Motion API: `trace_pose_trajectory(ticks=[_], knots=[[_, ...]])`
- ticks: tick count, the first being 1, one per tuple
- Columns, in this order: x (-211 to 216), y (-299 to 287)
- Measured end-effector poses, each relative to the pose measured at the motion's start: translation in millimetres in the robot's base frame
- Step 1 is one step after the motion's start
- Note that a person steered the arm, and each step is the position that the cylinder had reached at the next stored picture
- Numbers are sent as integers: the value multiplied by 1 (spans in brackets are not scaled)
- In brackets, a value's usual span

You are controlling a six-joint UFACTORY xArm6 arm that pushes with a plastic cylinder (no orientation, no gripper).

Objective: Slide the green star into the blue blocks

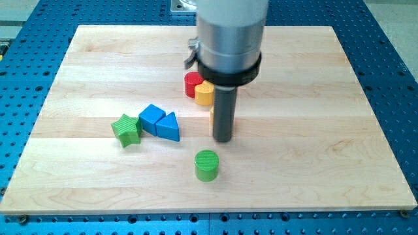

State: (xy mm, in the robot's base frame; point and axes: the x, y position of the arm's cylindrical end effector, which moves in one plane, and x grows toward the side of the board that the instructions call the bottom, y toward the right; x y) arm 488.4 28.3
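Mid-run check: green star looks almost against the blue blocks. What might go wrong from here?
1. My tip sits to the view's right of the blue triangle and blue cube, while the green star lies on their far left. A direct sweep left would likely scatter the blues first.
2. The green cylinder sits just below my tip; circling underneath could knock it.

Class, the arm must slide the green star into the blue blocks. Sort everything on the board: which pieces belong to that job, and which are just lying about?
Part of the job:
- green star block
- blue cube block
- blue triangular block
- my tip, to the view's right of these blocks

Lying about:
- green cylinder block
- red cylinder block
- yellow heart-like block
- wooden board
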Motion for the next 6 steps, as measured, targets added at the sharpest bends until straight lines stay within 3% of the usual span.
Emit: trace_pose_trajectory(ticks=[1, 3, 4, 5, 6], knots=[[-40, 1], [97, 11], [86, -55], [47, -104], [78, -102]])
